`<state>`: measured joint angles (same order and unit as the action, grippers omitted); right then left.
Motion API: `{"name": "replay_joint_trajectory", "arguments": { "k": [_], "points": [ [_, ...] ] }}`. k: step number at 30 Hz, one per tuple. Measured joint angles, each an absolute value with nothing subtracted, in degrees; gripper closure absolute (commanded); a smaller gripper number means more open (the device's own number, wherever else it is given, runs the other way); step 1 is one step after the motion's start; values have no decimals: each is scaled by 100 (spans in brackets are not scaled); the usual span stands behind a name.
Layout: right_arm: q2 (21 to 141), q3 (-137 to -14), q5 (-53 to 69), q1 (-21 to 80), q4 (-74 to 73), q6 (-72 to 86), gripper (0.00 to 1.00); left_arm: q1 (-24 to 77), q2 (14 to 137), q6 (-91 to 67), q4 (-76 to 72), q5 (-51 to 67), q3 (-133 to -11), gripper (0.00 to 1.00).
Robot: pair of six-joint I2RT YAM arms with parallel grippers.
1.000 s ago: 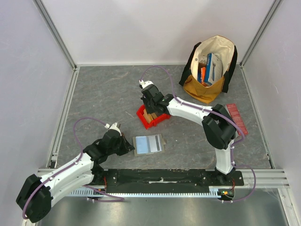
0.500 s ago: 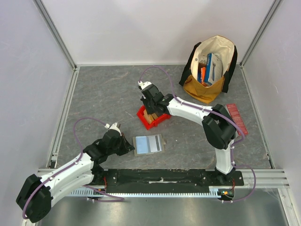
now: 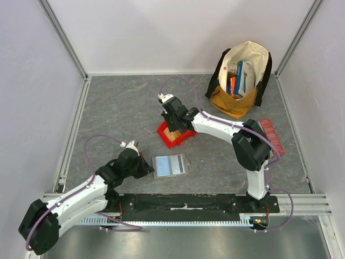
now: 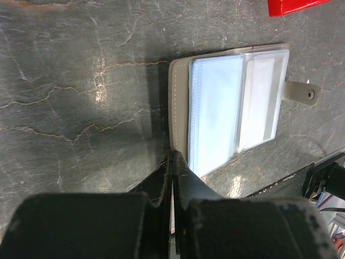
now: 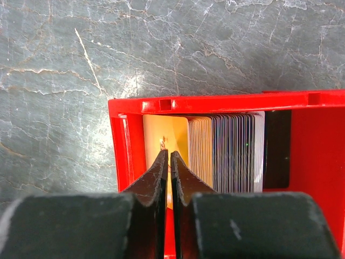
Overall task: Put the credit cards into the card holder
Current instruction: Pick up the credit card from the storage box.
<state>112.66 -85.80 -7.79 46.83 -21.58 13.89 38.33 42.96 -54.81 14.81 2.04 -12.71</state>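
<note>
The grey card holder (image 3: pixel 170 165) (image 4: pixel 232 108) lies open on the stone-grey table, its clear sleeves facing up. My left gripper (image 3: pixel 150 170) (image 4: pixel 172 155) is shut on the near corner of its left cover. The credit cards (image 5: pixel 226 151) (image 3: pixel 172 134) stand on edge in a row inside a small red bin (image 5: pixel 215 101) (image 3: pixel 186 138). A yellow card (image 5: pixel 161 135) leans at the left end of the row. My right gripper (image 3: pixel 171 128) (image 5: pixel 167 154) hangs just above that yellow card. Its jaws are shut, with nothing between them.
A cream and black tote bag (image 3: pixel 241 81) with colourful upright boxes stands at the back right. A long red ribbed box (image 3: pixel 271 136) lies by the right arm. Pale walls and metal rails (image 3: pixel 73 129) close in the table.
The right gripper's jaws have stayed shut and it has hardly moved over the red bin. The left arm and the card holder have not moved.
</note>
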Motion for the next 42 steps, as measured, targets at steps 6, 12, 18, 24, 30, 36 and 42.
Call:
{"name": "replay_joint_trajectory", "arguments": {
  "k": [6,12,18,24,30,36,42],
  "points": [
    [11266,-8580,-749,4683,-2167,1389,71,3833,4296,-5481,1481,204,-1271,98],
    [11268,-8580,-939,4683,-2191,1389,46,3833,4298,-5478,1481,207,-1271,98],
    [11338,-8580,-1120,4687,-2196,1216,45,3833,4309,-5481,1479,207,-1271,98],
    [11491,-8580,-1227,4744,-2305,1048,39,3833,4388,-5481,1476,211,-1271,98],
    [11611,-8580,-1343,4897,-2388,867,39,3833,4401,-5481,1472,211,-1271,98],
    [11642,-8595,-1706,4995,-2495,727,46,3833,4515,-5478,1450,222,-1271,98],
    [11644,-8617,-1887,5015,-2539,714,52,3830,4550,-5478,1441,266,-1271,98]
  ]
}}
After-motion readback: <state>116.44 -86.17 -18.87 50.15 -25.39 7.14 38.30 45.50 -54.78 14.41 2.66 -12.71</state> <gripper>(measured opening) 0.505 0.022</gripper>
